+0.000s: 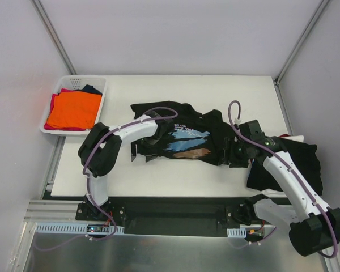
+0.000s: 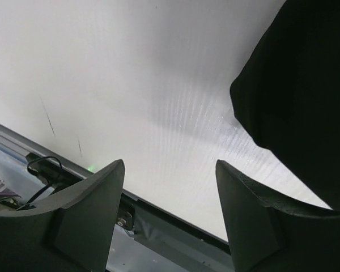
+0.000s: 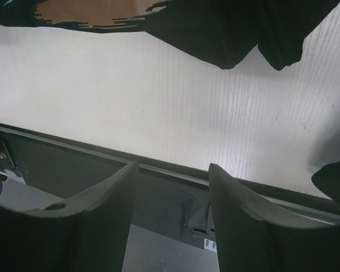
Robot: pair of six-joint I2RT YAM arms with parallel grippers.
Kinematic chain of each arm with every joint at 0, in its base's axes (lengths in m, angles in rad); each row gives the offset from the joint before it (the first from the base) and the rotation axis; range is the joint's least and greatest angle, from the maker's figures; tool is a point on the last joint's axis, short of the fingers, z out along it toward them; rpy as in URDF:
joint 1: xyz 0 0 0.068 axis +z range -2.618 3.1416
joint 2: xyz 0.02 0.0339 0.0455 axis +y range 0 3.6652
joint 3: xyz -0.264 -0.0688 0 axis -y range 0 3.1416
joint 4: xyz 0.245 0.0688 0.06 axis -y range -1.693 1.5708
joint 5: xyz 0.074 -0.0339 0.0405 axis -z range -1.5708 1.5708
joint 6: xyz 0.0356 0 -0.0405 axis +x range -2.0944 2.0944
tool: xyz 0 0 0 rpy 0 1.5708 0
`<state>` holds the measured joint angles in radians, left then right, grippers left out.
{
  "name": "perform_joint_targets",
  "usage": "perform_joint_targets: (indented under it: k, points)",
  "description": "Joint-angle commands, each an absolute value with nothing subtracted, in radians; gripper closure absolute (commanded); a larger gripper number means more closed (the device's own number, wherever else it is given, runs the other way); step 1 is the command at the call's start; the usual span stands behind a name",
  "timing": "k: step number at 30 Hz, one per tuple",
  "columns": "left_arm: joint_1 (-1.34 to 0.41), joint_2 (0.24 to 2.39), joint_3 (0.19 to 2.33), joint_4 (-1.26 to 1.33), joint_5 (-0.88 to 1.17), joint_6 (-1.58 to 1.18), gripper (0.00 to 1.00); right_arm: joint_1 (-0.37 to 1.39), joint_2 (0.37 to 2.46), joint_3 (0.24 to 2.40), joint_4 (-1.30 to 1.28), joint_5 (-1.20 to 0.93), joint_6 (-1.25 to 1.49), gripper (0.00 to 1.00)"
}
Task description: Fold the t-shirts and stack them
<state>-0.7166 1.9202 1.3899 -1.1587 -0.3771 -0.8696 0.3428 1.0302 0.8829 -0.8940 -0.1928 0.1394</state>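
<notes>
Both grippers are standing open and empty, with nothing between the fingers in either wrist view.

Left gripper [image 2: 170,170] is hovering over bare table [image 1: 215,90] just beside the near-left edge of the black printed t-shirt [image 1: 187,139]. Black cloth is showing only at the upper right of the left wrist view, clear of the fingers [image 2: 90,198].

Right gripper [image 3: 173,170] is sitting at the opposite, right end of the same shirt. Its wrist view is showing white table under the jaws and the shirt's hem and brown print along the top of the frame. It is clear of the table; I can't tell whether the left gripper is touching the table.

The printed t-shirt is lying crumpled, not folded, across the middle of the table, with its blue and brown brush-stroke print facing up.

A second black t-shirt [image 1: 289,164] is lying bunched at the right edge of the table, partly under the right arm and hanging off the side.

More shirts are sitting in the white lattice basket [image 1: 79,82] at the far-left corner — orange t-shirt [image 1: 73,110] on top, red [image 1: 52,101] and navy [image 1: 91,89] peeking out beneath it.
</notes>
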Motion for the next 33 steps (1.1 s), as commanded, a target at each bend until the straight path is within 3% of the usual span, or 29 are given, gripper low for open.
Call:
perform_joint_targets:
  k: [1, 8, 24, 25, 26, 29, 33]
  points:
    - [-0.719, 1.827, 1.313, -1.042, -0.350, -0.858, 0.34, 0.339, 0.968, 0.882, -0.954, -0.204, 0.143, 0.44]
    - [-0.695, 1.809, 1.247, -0.720, -0.166, -0.746, 0.35, 0.341, 0.954, 0.920, -1.011, -0.190, 0.140, 0.44]
    - [-0.517, 1.851, 1.307, -0.623, -0.130, -0.647, 0.38, 0.341, 0.936, 0.908, -1.068, -0.163, 0.126, 0.43]
    - [-0.517, 1.855, 1.312, -0.623, -0.127, -0.649, 0.40, 0.341, 0.939, 0.913, -1.068, -0.163, 0.124, 0.43]
    - [-0.517, 1.858, 1.321, -0.623, -0.127, -0.653, 0.59, 0.341, 0.942, 0.919, -1.068, -0.160, 0.124, 0.43]
    - [-0.517, 1.852, 1.324, -0.626, -0.130, -0.686, 1.00, 0.341, 0.953, 0.928, -1.065, -0.160, 0.126, 0.43]
    - [-0.520, 1.830, 1.335, -0.626, -0.124, -0.712, 1.00, 0.341, 0.953, 0.928, -1.061, -0.156, 0.126, 0.43]
